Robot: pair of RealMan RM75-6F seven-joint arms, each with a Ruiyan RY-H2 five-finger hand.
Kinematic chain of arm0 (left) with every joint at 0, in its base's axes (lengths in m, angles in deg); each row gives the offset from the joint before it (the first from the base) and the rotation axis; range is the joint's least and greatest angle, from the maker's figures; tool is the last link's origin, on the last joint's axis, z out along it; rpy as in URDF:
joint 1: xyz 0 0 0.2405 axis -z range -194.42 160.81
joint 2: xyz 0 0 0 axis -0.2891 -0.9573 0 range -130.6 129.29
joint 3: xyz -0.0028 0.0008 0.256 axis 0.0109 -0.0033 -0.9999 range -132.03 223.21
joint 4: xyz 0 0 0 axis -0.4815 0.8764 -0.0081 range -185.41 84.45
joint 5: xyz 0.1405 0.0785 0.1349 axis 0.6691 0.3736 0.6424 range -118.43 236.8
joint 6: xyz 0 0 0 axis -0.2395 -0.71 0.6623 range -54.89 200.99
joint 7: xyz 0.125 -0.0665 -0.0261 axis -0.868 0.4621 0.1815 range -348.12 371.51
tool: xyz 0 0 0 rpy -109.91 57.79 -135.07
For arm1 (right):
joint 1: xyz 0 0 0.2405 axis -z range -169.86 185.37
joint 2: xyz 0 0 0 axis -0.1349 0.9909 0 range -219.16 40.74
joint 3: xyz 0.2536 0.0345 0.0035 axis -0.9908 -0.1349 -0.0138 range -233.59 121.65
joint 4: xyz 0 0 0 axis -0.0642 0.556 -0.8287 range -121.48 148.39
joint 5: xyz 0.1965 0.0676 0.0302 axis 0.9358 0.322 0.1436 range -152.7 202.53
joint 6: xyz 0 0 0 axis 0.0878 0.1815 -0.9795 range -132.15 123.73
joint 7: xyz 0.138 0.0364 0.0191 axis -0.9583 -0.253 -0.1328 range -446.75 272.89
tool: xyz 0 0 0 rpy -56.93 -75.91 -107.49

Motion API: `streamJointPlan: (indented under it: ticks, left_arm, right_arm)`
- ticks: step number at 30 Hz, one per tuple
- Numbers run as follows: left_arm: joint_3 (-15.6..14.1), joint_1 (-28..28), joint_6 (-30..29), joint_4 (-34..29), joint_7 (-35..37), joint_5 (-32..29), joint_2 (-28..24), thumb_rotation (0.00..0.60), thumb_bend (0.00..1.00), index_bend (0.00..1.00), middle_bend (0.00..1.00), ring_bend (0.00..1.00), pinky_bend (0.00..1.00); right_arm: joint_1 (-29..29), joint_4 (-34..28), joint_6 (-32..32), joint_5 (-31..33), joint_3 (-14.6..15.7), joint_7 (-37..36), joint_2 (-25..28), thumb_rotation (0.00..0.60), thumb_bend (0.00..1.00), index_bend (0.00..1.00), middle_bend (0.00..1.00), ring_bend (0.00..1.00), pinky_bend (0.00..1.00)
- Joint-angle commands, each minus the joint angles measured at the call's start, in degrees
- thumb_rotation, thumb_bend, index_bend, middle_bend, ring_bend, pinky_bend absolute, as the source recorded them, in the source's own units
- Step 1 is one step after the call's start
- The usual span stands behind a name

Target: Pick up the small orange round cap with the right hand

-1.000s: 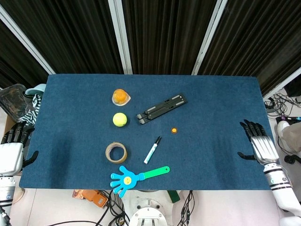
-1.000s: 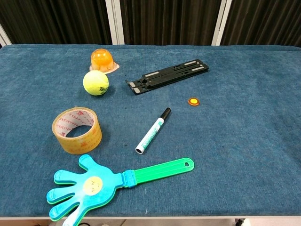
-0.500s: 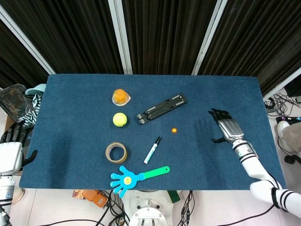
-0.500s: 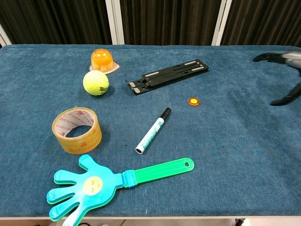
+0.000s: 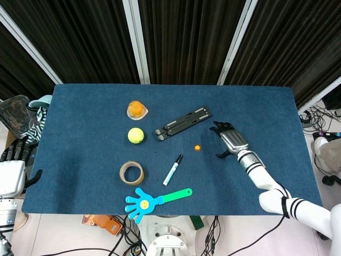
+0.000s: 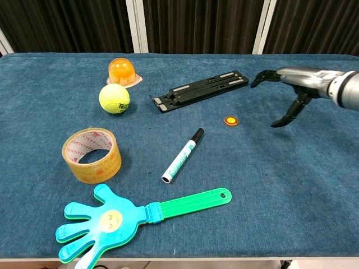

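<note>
Swung inward, the right robot hand (image 5: 230,140) hovers spread and empty near the small flat orange cap (image 5: 197,147).

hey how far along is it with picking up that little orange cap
Done: the right hand is out over the table, beside the orange cap. In hand: the approach, fingers apart, holding nothing. Left: closing the gap, gripping the cap and lifting it; it lies flat on the cloth, untouched.
</note>
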Motion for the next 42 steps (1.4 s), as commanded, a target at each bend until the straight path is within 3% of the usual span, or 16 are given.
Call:
streamJointPlan:
  ticks: [1, 8, 21, 42]
  left_arm:
    - [0.1, 0.0, 0.1, 0.0, 0.1, -0.1, 0.0, 0.600, 0.23, 0.19, 0.03, 0.01, 0.17]
    - [-0.1, 0.1, 0.3, 0.1, 0.0, 0.1, 0.0, 0.600, 0.23, 0.19, 0.03, 0.01, 0.17]
    - [-0.4, 0.3, 0.9, 0.2, -0.3, 0.1, 0.1, 0.600, 0.23, 0.19, 0.03, 0.01, 0.17]
    - [-0.2, 0.4, 1.2, 0.3, -0.2, -0.5, 0.2, 0.600, 0.23, 0.19, 0.03, 0.01, 0.17]
  right_arm:
    - [-1.4, 1.2, -1.0, 1.0, -0.2, 0.6, -1.5, 0.600, 0.26, 0.21, 0.00, 0.06, 0.02]
    - [-3.8, 4.0, -2.8, 2.5, -0.5, -0.3, -5.0, 0.600, 0.26, 0.25, 0.00, 0.06, 0.03]
    - [-5.3, 7.6, -3.3, 2.3, -0.3, -4.2, -7.5, 0.600, 0.27, 0.44, 0.00, 0.08, 0.06]
    - [-7.4, 9.3, -4.4, 1.9, 0.1, -6.8, -8.7, 0.600, 0.37, 0.51, 0.00, 0.08, 0.07]
